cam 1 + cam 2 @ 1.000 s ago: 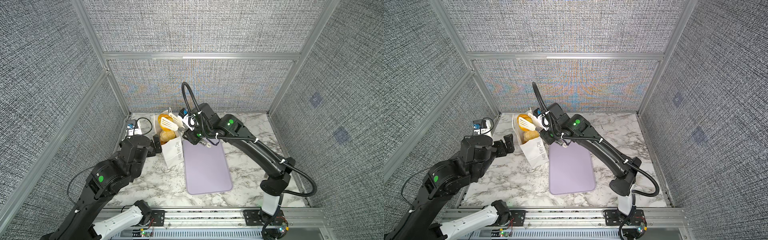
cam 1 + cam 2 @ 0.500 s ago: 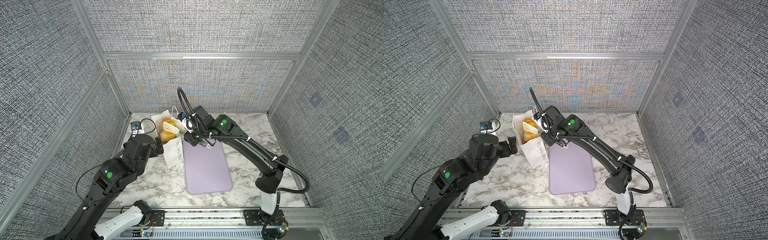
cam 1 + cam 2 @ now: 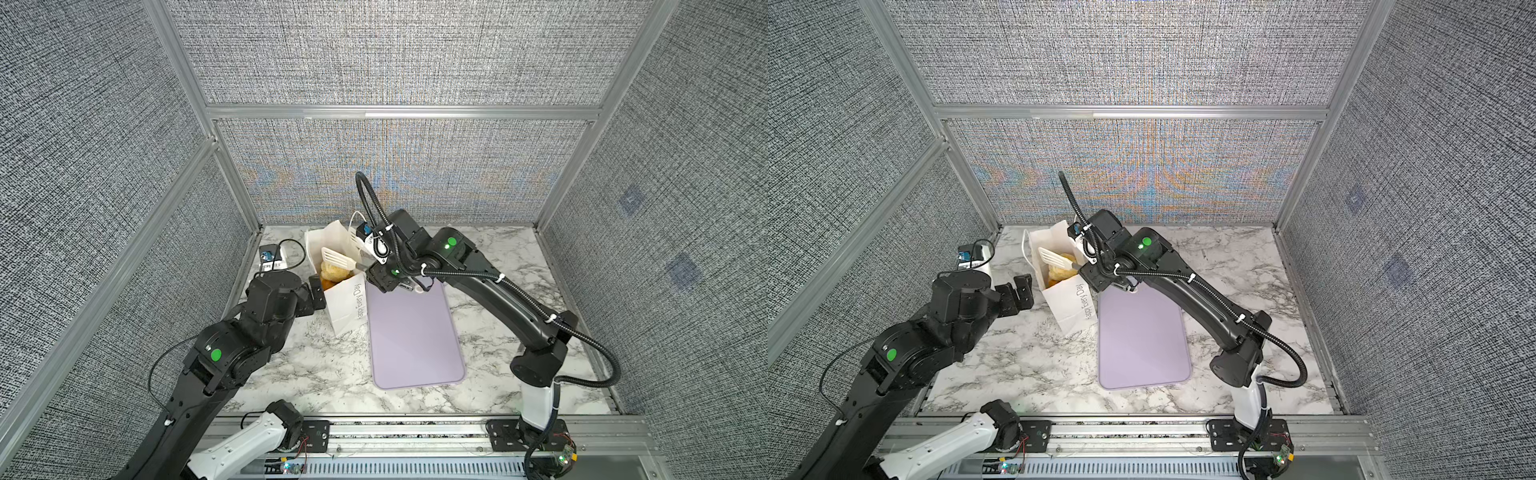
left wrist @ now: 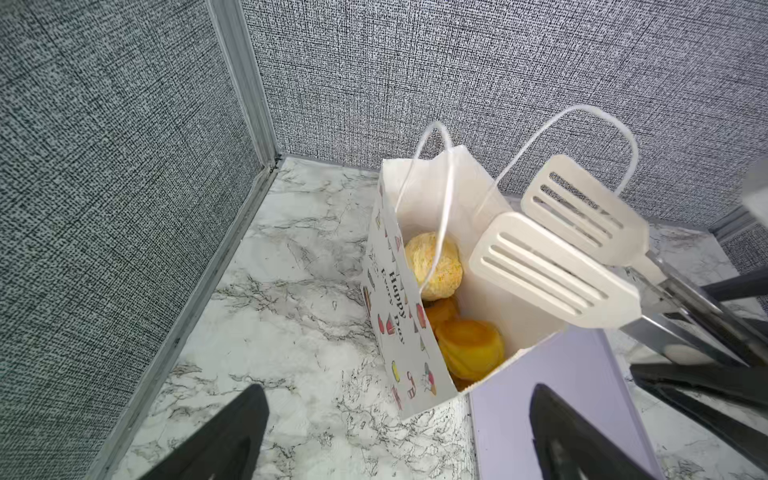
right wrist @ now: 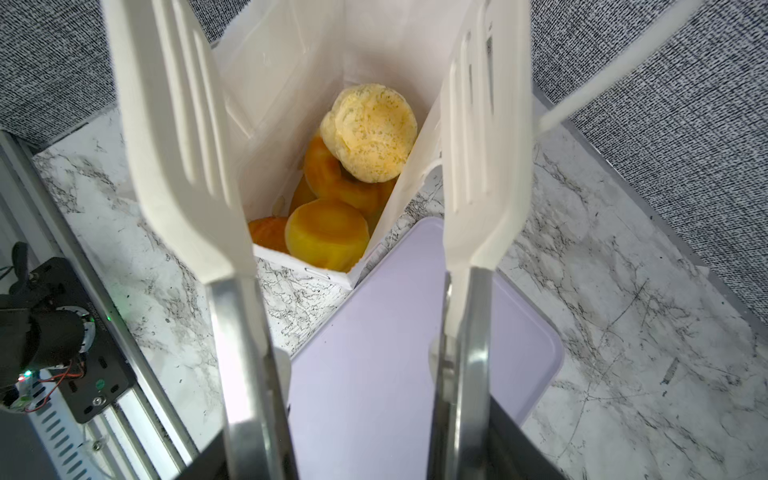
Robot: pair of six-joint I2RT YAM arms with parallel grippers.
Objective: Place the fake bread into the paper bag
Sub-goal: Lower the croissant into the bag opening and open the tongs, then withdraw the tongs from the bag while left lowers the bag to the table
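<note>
The white paper bag [image 3: 347, 303] [image 3: 1071, 305] stands upright and open at the back left of the marble table. Several pieces of fake bread [image 3: 332, 272] [image 3: 1061, 272] lie inside it; a pale crumbly piece [image 5: 370, 133] [image 4: 434, 266] sits on top of an orange bun [image 5: 328, 232]. My right gripper [image 3: 384, 282] [image 5: 361, 457] grips white slotted tongs [image 3: 338, 257] [image 4: 548, 270]. Their blades are spread apart over the bag's mouth with nothing between them. My left gripper [image 3: 1021, 291] [image 4: 397, 395] hangs wide open beside the bag's left wall, apart from it.
A flat lilac tray [image 3: 415, 340] [image 3: 1142, 345] lies right of the bag, touching its base. A small blue-and-white device with a cable [image 3: 272, 259] sits on my left arm's wrist. Grey walls enclose three sides; a metal rail [image 3: 415, 432] runs along the front.
The tongs carried an orange pastry over the bag, dipped toward its mouth and spread apart; the pastry now lies inside. The left arm edged slightly closer to the bag.
</note>
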